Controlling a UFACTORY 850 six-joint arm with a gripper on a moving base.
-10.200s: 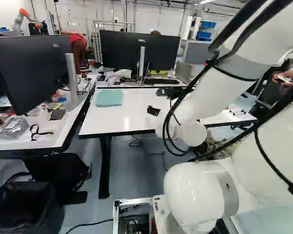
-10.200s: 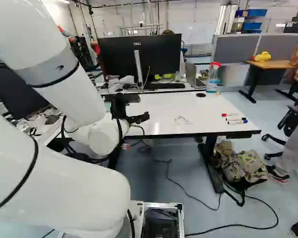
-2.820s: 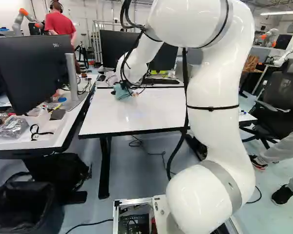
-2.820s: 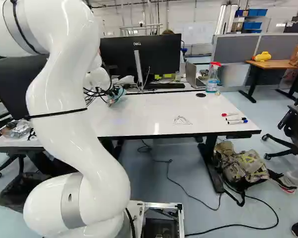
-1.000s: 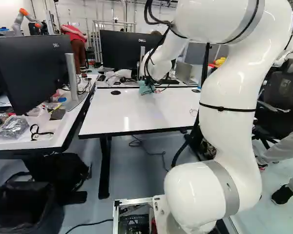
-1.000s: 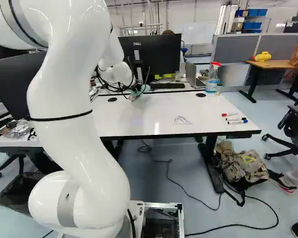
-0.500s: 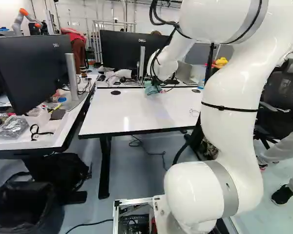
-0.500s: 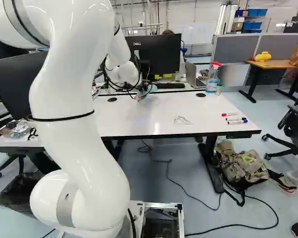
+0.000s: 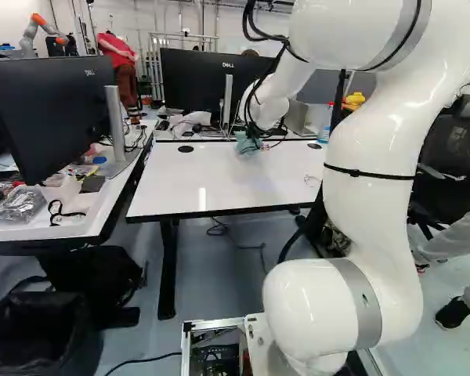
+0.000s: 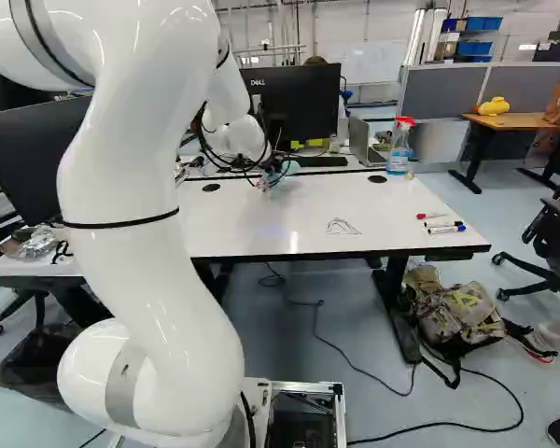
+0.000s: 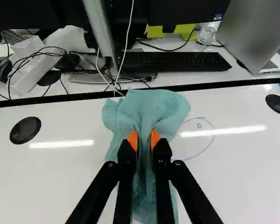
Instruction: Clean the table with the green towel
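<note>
The white desk stands ahead of the base. The white robot arm rises from five o'clock in the left base view and bends over toward the desk's rear part. Behind the desk, a black monitor is near twelve o'clock in that view. In the right base view, a camouflage backpack sits on the floor at four o'clock.

With twelve o'clock straight ahead of the gripper, a laptop stands between one and two, past the desk's black rear edge; the teal-green towel lies bunched at twelve, its far end at that edge. The black keyboard is between twelve and one. The fingers are closed on the towel, pinching it from both sides. Just beside it, between two and three, runs a thin blue marker curve.

In the right base view, a spray bottle stands at two o'clock, and pens lie at three.
</note>
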